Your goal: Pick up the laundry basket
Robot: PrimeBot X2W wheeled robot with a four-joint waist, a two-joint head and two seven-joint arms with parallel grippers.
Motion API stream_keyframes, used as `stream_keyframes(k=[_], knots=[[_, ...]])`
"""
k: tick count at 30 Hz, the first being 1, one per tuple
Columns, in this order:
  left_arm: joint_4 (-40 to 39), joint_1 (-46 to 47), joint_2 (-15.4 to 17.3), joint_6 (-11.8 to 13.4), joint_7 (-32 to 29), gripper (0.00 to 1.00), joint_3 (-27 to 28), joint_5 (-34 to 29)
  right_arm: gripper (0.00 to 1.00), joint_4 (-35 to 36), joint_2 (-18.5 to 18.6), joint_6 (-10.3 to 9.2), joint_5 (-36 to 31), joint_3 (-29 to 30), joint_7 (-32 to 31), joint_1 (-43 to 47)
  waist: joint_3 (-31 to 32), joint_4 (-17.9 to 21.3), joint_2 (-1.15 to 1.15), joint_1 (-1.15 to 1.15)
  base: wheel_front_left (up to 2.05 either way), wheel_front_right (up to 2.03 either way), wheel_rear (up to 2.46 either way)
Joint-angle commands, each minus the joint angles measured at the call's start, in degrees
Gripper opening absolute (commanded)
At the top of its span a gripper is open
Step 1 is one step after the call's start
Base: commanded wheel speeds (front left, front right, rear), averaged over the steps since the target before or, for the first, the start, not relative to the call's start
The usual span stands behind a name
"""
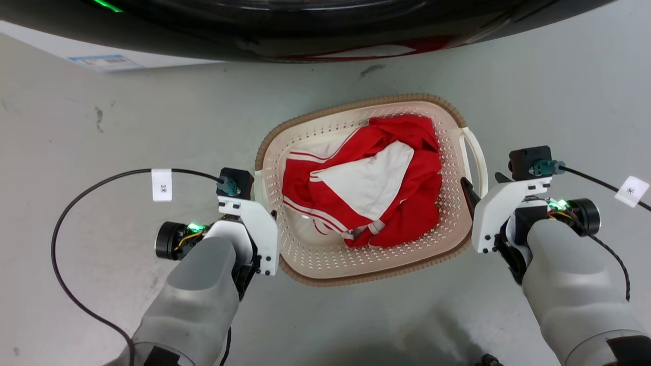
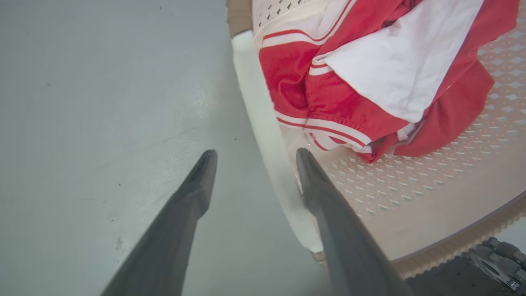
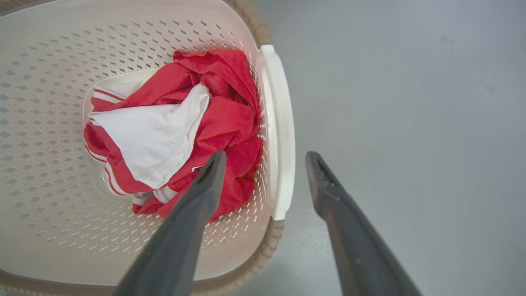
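One cream-white perforated plastic laundry basket (image 1: 310, 249), rounded-rectangular with a brown woven-look rim, stands on the smooth grey floor (image 1: 127, 127), just before a dark glossy curved surface (image 1: 305, 30) at the top of the head view. Its walls and bottom are pierced with rows of small diamond-shaped holes. One crumpled red and white cloth garment (image 1: 366, 183) with thin stripes lies inside, covering much of the bottom.

Two smooth white loop handles sit on the short sides: the left handle (image 2: 263, 123) and the right handle (image 3: 283, 135).

Two pale grey forearms rise from the lower corners of the head view, one at each side of the basket, wrists turned so the long dark fingers point down.

The left gripper (image 2: 257, 153) is spread wide and straddles the left handle, one finger over the floor and the other on the basket's side of the loop. The right gripper (image 3: 266, 156) is likewise spread apart across the right handle, one finger above the garment, the other above the floor. Neither holds anything. Whether any finger touches a handle cannot be told.

Two black cables, each with one white tag, trail from the wrists.
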State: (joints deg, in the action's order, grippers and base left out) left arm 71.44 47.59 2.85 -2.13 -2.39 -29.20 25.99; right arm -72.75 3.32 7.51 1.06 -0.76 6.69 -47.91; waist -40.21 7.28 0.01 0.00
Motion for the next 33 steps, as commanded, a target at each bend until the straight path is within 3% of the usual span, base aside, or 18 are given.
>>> stream_keyframes(k=[1,21,22,23,24,25,33], knots=[[0.2,1.3,0.1,0.3,-0.5,1.0,-0.3,0.3,1.0,-0.3,0.0,-0.04,0.5,-0.4,-0.4,-1.1,-1.1,-0.2,-0.01,0.0,0.0,0.0,0.0],[-0.1,7.6,0.1,1.3,-4.3,1.0,-3.8,2.8,1.0,-1.1,0.3,-0.03,4.7,-1.9,-2.8,-5.1,-7.5,-1.9,-0.01,0.0,0.0,0.0,0.0],[-0.5,7.7,0.1,1.0,-4.4,0.95,-4.3,3.4,0.72,-1.1,0.3,-0.03,5.2,-2.0,-2.9,-4.9,-7.7,-2.0,-0.01,0.0,0.0,0.0,0.0],[-0.5,7.7,0.1,1.0,-4.4,0.95,-4.3,3.4,0.72,-1.1,0.3,-0.03,5.2,-2.0,-2.9,-4.9,-7.7,-2.0,-0.01,0.0,0.0,0.0,0.0],[-0.6,7.7,0.1,0.8,-4.4,0.38,-4.5,3.7,0.34,-1.1,0.3,-0.03,5.6,-1.9,-3.3,-4.6,-7.8,-2.1,-0.01,0.0,0.0,0.0,0.0],[-0.8,7.7,0.1,0.6,-4.5,0.0,-4.7,4.0,0.0,-1.1,0.2,-0.03,5.9,-2.0,-3.6,-4.4,-7.8,-2.1,-0.01,0.0,0.0,0.0,0.0],[-1.3,7.4,-0.1,0.0,-4.5,0.0,-6.3,5.9,0.0,-1.2,-0.5,-0.05,8.4,-4.0,-3.9,-3.4,-7.7,-2.1,-0.01,0.0,0.0,0.0,0.0]])
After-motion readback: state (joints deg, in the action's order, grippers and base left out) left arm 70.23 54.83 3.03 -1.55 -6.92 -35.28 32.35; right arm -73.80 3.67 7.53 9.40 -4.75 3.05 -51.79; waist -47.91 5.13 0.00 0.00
